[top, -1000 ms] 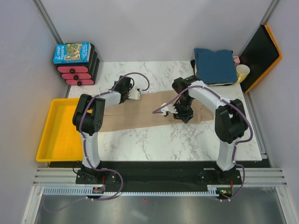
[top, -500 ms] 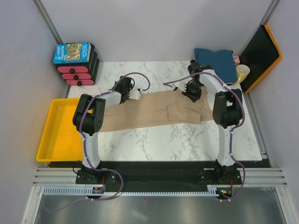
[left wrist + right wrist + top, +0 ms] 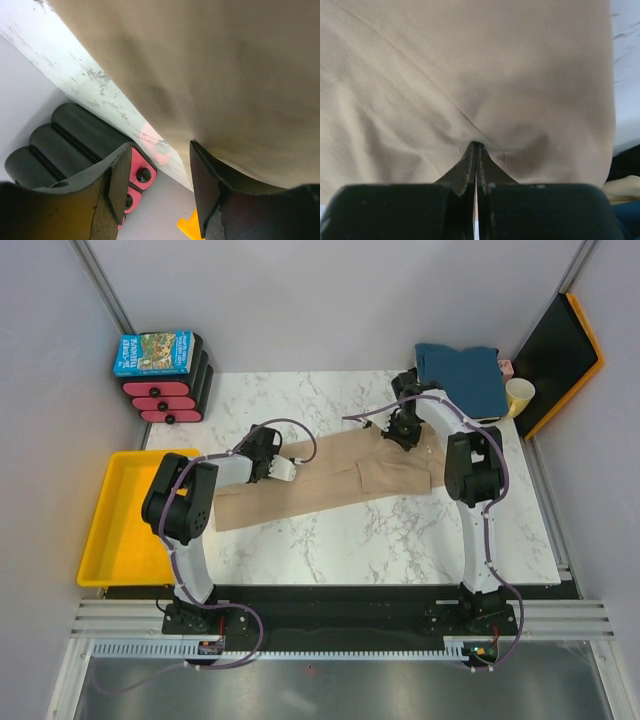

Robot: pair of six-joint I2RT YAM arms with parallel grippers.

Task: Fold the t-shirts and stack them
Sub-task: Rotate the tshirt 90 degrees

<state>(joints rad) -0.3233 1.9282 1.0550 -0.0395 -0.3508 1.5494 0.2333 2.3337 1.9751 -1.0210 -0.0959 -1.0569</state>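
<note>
table [image 3: 400, 540]: white marble; both arms are fixed at its near edge.
tan t-shirt [image 3: 340, 475]: lies flat as a long band across the middle of the table, its left end nearer to the arm bases than its right end.
yellow tray [image 3: 120, 540]: beside the left edge of the table.
teal t-shirt [image 3: 465, 375]: folded, at the far right corner.
right gripper [image 3: 476, 145]: fingers pressed together, pinching a small tuck of the tan t-shirt near its far right end.
left gripper [image 3: 160, 146]: fingers apart, at the left part of the tan t-shirt.
</note>
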